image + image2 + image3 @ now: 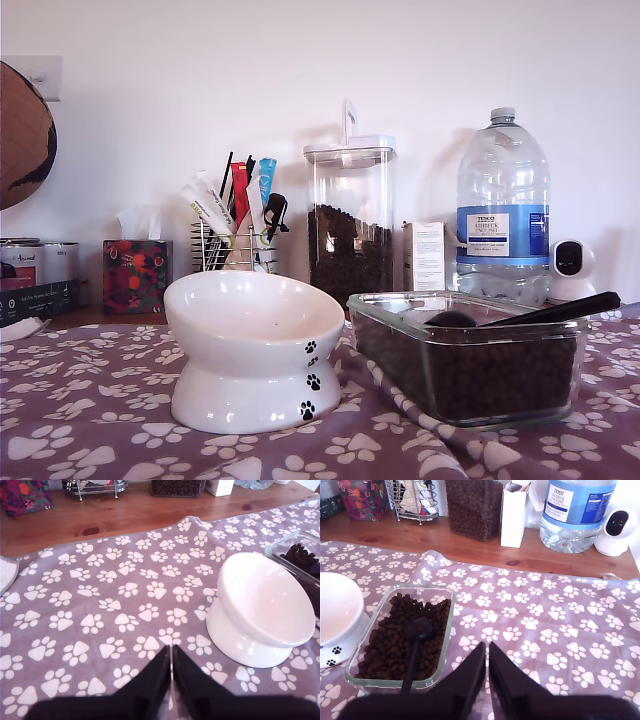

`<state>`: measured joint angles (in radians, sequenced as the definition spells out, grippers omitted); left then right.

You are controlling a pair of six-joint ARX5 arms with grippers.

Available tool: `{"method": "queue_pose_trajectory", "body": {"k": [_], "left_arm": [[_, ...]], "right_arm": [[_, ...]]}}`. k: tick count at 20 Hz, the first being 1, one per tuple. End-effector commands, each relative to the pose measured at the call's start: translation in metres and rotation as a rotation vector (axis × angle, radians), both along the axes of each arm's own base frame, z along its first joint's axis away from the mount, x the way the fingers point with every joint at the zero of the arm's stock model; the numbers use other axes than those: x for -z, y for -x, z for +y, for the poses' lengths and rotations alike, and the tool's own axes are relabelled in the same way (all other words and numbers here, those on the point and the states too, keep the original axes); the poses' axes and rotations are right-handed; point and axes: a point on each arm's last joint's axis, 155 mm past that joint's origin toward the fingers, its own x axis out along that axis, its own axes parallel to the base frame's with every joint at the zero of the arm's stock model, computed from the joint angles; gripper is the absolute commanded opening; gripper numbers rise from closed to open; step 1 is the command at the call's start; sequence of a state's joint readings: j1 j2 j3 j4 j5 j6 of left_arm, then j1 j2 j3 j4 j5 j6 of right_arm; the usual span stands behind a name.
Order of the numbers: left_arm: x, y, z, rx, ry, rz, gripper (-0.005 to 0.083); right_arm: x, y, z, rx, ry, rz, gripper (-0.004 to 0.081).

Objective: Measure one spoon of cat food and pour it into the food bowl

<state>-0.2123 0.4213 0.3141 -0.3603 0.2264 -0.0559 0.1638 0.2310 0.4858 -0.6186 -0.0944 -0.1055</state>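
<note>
My first gripper [171,672] shows as two matte black fingers [150,680], each a broad wedge that tapers to a blunt point, with flat inner faces and only a thin pale slit between them. The plastic looks plain and smooth, with no screws, cables or markings visible. My second gripper [487,667] has the same build: two black tapering fingers [512,685], smooth and unmarked, widening into a dark mass at the near edge of its wrist view. Neither arm nor gripper appears in the exterior view, so the arm bodies cannot be described
</note>
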Motion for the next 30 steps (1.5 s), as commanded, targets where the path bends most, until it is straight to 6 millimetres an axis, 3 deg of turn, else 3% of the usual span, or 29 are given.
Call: {"method": "queue_pose_trajectory", "body": {"k": [1,8,16,20,25,30], "left_arm": [[0.011,0.01,-0.008,0.052,0.017,0.059,-0.0019],[0.007,0.01,-0.012,0.072,0.03,0.047,-0.0019],[-0.019,0.025,-0.054,0.286,0.114,-0.033,-0.0019],[-0.025,0.035,-0.07,0.368,0.126,-0.052,-0.0019],[-0.025,0.039,-0.075,0.393,0.127,-0.049,-0.0019],[-0.025,0.04,-0.076,0.398,0.129,-0.049,-0.0019]], "right_arm": [[0.002,-0.003,0.002,-0.007,-0.008,0.001,-0.001],[0.001,-0.003,0.003,-0.01,-0.008,-0.004,-0.001],[0.005,-0.014,0.038,-0.159,-0.013,0.14,-0.001],[0.015,-0.018,0.065,-0.253,0.03,0.307,0.003],[0.027,-0.022,0.095,-0.336,0.104,0.541,0.0082],[0.036,-0.022,0.096,-0.304,0.136,0.706,0.0129]]}}
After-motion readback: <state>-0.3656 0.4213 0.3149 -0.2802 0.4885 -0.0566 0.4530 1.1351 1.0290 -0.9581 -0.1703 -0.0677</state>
